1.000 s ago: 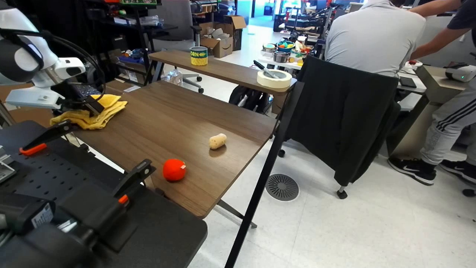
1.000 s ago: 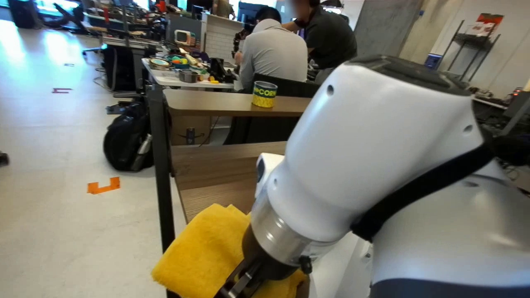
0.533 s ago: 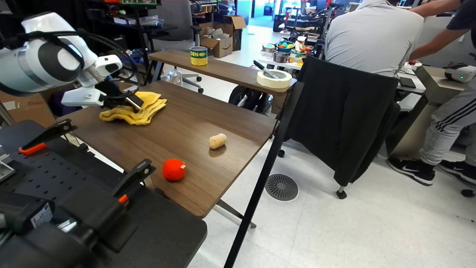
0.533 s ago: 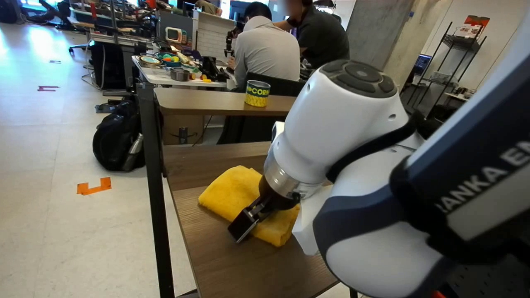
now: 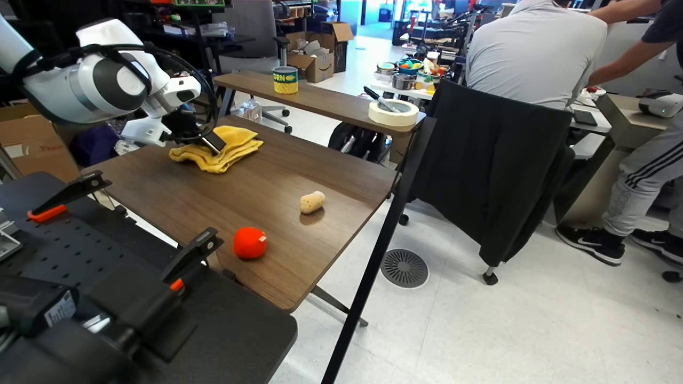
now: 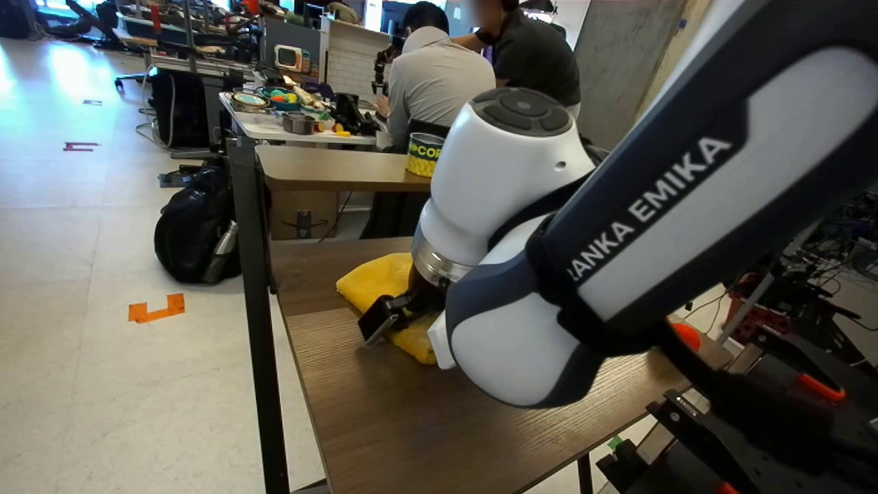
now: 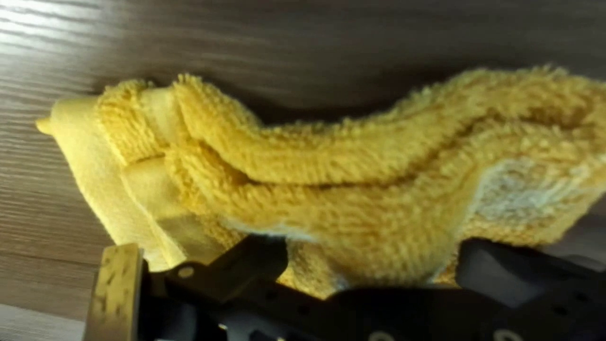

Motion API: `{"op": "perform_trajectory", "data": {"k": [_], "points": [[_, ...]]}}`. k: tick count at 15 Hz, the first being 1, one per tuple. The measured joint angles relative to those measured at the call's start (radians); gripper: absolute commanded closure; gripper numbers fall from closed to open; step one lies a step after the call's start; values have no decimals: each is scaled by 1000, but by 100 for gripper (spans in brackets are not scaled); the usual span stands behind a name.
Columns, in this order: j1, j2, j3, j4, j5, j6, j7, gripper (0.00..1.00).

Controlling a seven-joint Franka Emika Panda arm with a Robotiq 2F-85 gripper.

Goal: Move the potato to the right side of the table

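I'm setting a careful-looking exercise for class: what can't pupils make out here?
In an exterior view, the arm hides part of the red ball and the right side of the corn can.
Same view: the potato is unseen, probably behind the arm.
Wrist view: the right edge cuts off the yellow cloth.

black bench (image 5: 235,330): up front in an exterior view, cam's high, facing down, jaws well back
white arm (image 6: 521,350): super close in an exterior view, facing past the jaws
yellow cloth (image 7: 331,151): wrist view, point-blank, looking down over the jaws
corn can (image 5: 285,81): both exterior views share it, beyond the jaws
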Motion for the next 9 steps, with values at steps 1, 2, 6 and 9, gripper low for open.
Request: {"op": "perform_trajectory", "data": {"k": [1,2,6,9], "points": [[-7,13,-4,31,0,-21,31,0],[-14,28,-9,63,0,-38,64,0],[-57,87,-21,174,0,-65,184,0],[-83,104,-23,204,0,-64,245,0]]}}
